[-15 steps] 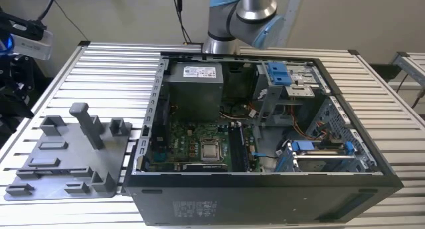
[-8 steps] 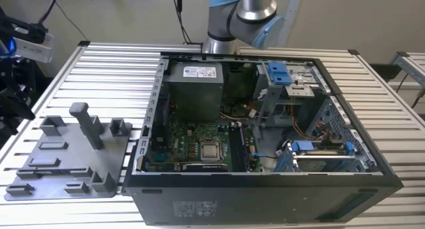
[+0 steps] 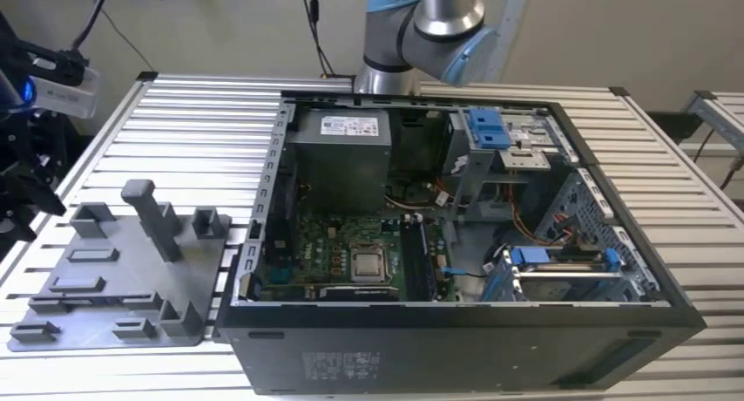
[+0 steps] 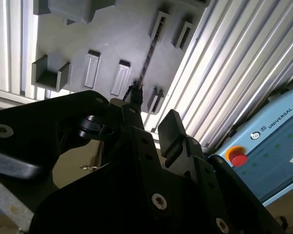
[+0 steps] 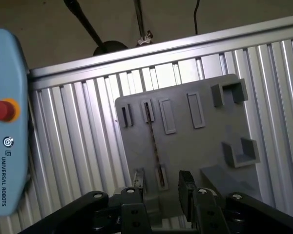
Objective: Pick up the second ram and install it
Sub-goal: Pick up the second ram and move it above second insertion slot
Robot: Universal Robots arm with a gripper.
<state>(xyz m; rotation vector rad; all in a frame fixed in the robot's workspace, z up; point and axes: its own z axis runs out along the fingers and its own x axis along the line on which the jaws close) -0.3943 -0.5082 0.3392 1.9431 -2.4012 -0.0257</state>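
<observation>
Starting with the exterior view, you have the grey tray lying on the slatted table at that view's left, just beside the open computer case with the green motherboard on its floor.

In the second wrist view, the second ram stands on edge in the tray, and the gripper hangs over its near end, partly open and holding nothing.

In the first wrist view the stick is a thin dark line carried by 2 slotted holders, 1 at each end, with its near end between the 2 fingers.

Your risk is an off-centre squeeze. If 1 pad lands first, the board probably tips and jams in its slots, or slips free on the lift.
</observation>
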